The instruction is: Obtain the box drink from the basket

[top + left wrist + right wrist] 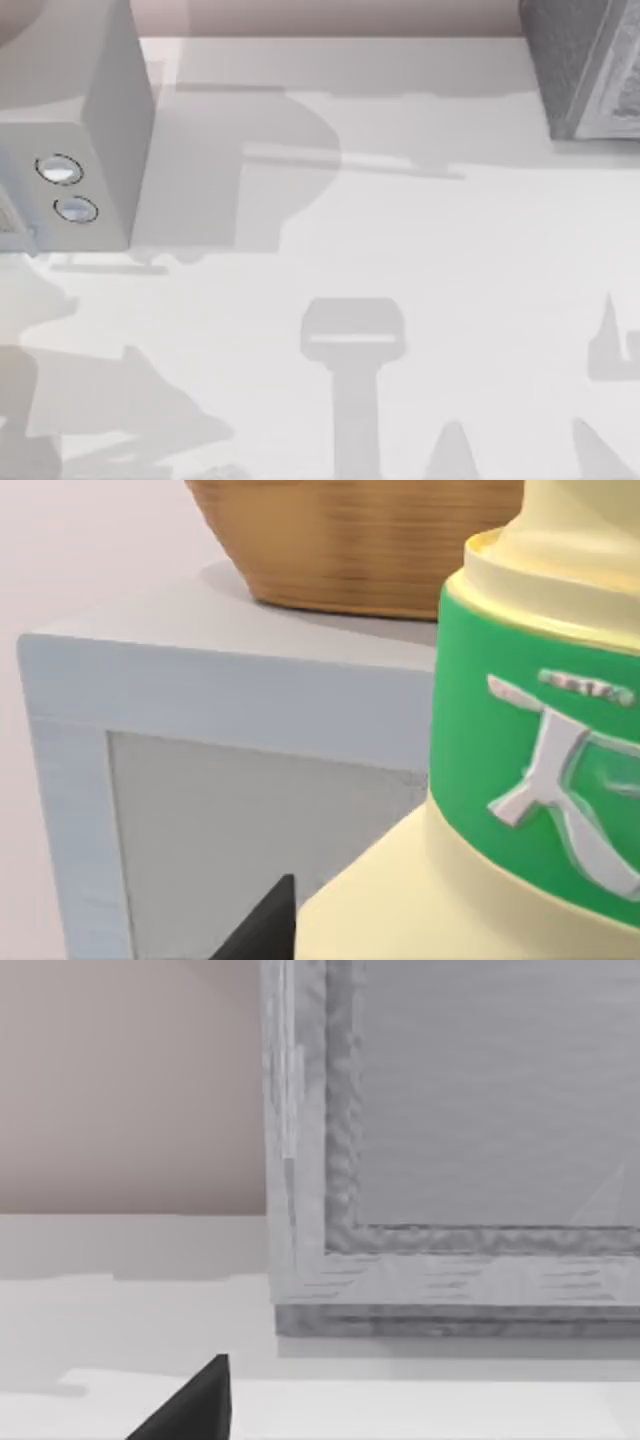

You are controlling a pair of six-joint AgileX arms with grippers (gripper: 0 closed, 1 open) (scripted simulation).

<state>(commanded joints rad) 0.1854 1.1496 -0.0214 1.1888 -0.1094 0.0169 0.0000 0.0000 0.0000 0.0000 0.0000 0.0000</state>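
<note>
A woven brown basket (360,540) stands on top of a grey appliance (220,810). What lies inside the basket is hidden, and the box drink is out of view. A black edge of my left gripper (262,925) pokes in low in the left wrist view, close to the appliance's front. Right beside it looms a cream bottle with a green label (540,750). The right wrist view has a black edge of my right gripper (195,1405) above the white table, short of a grey cabinet (450,1140).
From above, the grey appliance (95,130) with two round knobs (58,170) stands at the table's left. The textured grey cabinet (585,70) fills the back right corner. Arm shadows fall across the white table (400,230).
</note>
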